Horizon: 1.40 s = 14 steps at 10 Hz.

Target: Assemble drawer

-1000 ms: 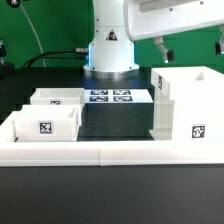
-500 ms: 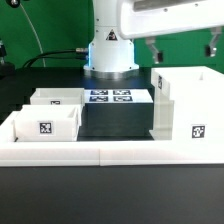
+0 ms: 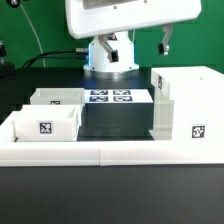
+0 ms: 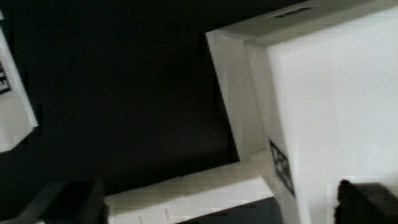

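Observation:
The drawer's tall open-fronted white housing (image 3: 190, 105) stands on the black table at the exterior view's right, with a tag on its front. Two small white trays sit at the exterior view's left, one in front (image 3: 45, 122) and one behind (image 3: 58, 98). My gripper (image 3: 137, 43) hangs open and empty above the near white rail, by the housing's left side, well above all the parts. In the wrist view the housing (image 4: 329, 90) fills one side, and my gripper (image 4: 221, 205) has its dark fingertips (image 4: 71, 200) spread wide with nothing between them.
The marker board (image 3: 110, 97) lies flat behind the middle of the table, in front of the arm's base (image 3: 110, 60). Low white rails (image 3: 110, 155) edge the black table (image 3: 115, 125). A rail also shows in the wrist view (image 4: 178, 190).
My gripper has moved toward the exterior view's left, to above the near white rail, by the housing's left side. It stays open. The parts have not moved.

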Each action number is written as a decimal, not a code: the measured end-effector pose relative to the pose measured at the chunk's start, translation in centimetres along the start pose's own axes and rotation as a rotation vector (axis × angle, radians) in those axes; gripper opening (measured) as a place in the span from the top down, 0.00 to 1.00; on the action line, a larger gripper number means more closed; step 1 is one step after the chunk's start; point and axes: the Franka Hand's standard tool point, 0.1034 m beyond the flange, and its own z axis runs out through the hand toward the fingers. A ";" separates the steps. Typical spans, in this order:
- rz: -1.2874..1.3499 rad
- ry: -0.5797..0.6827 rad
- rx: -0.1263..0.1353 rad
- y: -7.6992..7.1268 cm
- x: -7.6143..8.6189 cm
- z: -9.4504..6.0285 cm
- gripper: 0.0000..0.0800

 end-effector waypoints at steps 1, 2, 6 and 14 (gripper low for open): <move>-0.007 -0.001 0.001 -0.2 0.0 0.1 0.19; -0.005 -0.001 0.000 -0.1 0.0 0.1 0.19; -0.037 -0.003 -0.105 2.4 -0.3 0.6 0.19; -0.077 0.035 -0.129 6.7 -0.5 2.7 0.19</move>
